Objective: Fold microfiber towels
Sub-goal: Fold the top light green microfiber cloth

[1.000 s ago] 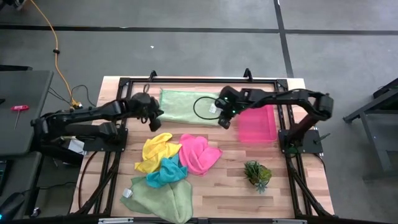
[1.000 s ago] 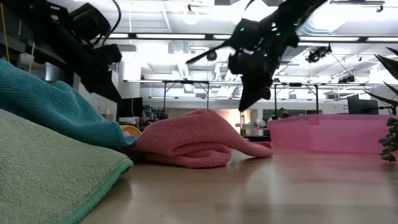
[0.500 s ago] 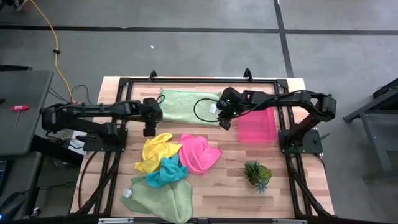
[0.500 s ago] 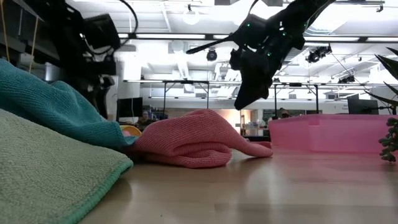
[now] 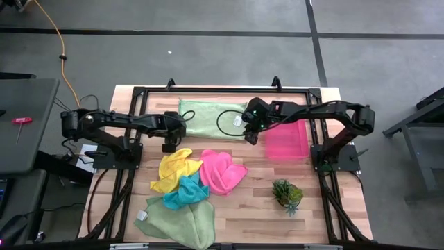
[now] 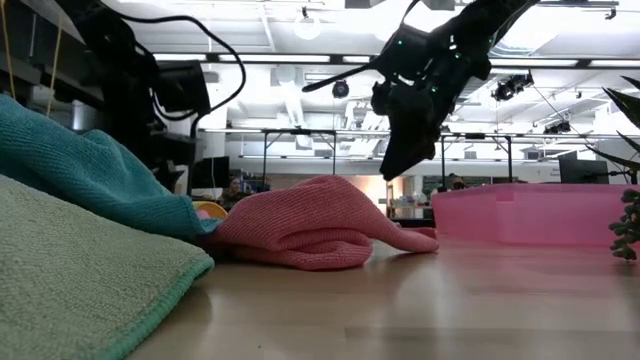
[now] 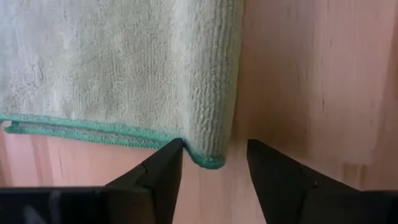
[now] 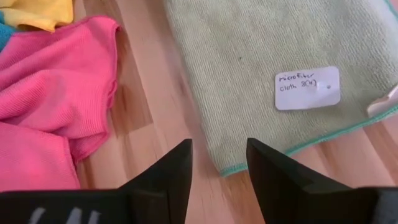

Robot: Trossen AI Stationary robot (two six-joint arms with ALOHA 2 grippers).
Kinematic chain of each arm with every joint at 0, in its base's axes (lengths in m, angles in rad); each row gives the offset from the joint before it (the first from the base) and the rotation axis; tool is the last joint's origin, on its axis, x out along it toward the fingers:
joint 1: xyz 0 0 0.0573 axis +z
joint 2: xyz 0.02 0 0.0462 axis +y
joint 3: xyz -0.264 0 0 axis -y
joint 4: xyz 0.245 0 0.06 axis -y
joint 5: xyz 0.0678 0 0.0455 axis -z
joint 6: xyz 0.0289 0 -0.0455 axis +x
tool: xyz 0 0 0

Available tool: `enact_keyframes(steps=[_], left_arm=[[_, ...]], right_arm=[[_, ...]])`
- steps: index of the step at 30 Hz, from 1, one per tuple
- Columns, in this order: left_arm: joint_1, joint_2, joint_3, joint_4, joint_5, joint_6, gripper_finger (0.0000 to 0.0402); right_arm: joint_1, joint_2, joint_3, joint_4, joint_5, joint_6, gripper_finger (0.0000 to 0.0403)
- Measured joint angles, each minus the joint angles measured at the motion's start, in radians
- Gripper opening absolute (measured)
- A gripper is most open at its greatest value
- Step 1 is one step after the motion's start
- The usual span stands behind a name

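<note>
A pale green microfiber towel [image 5: 208, 118] lies folded flat at the table's far middle, with a white label [image 8: 308, 87] on it. My left gripper [image 7: 214, 168] stands open at its near left corner [image 7: 210, 160]. My right gripper [image 8: 219, 171] stands open just above its near right corner [image 8: 229, 168]. Neither visibly touches the cloth. Nearer lie a yellow towel [image 5: 173, 170], a hot pink towel [image 5: 220, 172], a teal towel [image 5: 184, 191] and a second pale green towel [image 5: 177, 221], crumpled and overlapping.
A rigid pink tray [image 5: 286, 139] stands to the right of the folded towel, close beside my right gripper [image 5: 250, 135]. A small spiky green plant [image 5: 286, 193] sits near the right front. Bare wood shows between the folded towel and the crumpled pile.
My left gripper has moved lower and turned to point more steeply down, while its arm has swung round behind it. My right gripper has stayed nearly in place. The folded pale green towel lies as before.
</note>
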Motion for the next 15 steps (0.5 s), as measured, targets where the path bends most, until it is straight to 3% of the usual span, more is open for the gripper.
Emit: enact_keyframes(steps=[8, 15], left_arm=[[0.0, 0.0, 0.0, -0.022, 0.02, -0.002, 0.0019], [0.0, 0.0, 0.0, -0.054, 0.037, -0.027, 0.0006]], right_arm=[[0.002, 0.096, -0.003, -0.002, -0.029, -0.142, 0.0145], [0.029, 0.164, 0.013, -0.003, -0.029, -0.367, 0.0145]])
